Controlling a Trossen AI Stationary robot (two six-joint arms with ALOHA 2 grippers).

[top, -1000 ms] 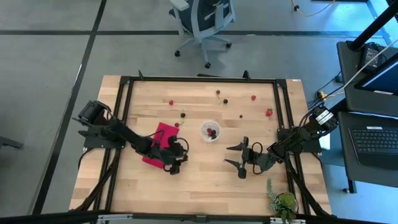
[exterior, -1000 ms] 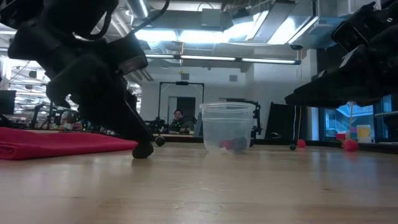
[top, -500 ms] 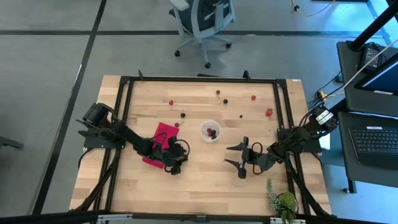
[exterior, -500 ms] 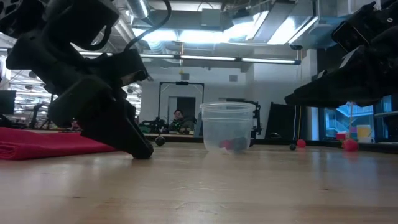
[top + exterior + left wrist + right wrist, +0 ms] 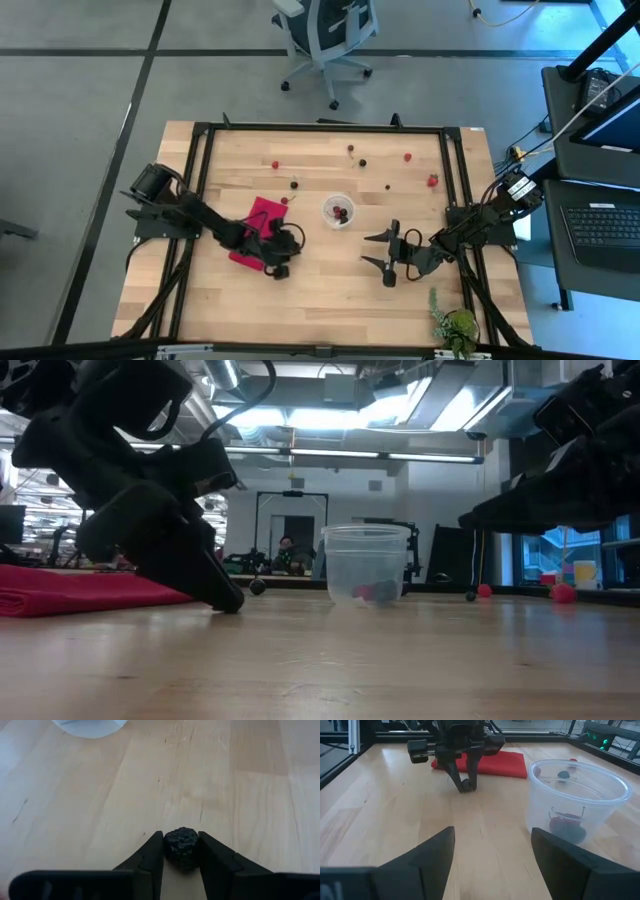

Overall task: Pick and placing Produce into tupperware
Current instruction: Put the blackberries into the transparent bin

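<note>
A: Left end effector [image 5: 181, 851] is down on the bench [image 5: 330, 290], fingers closed on a dark bumpy berry [image 5: 181, 848], pinched between the two tips. High view puts it at about 8 o'clock from the tupperware [image 5: 338, 210], just beside the magenta cloth [image 5: 258, 228].

B: Risk?

A: My judgement: the berry sits right at the fingertips, so it could squirt out on the lift or roll off during the carry. A hard squeeze might also crush it. The cup is light; a low approach could clip its rim and tip it.

B: Contents?

A: Right wrist view shows the tupperware upright, with a dark fruit and a red one at the bottom, thin stems showing. Loose produce [image 5: 407, 157] is scattered well apart from about 10 round to 2 o'clock of the cup.

B: Right arm?

A: Right end effector [image 5: 386, 251] waits at about 4 o'clock from the cup, fingers spread wide, holding nothing.
</note>
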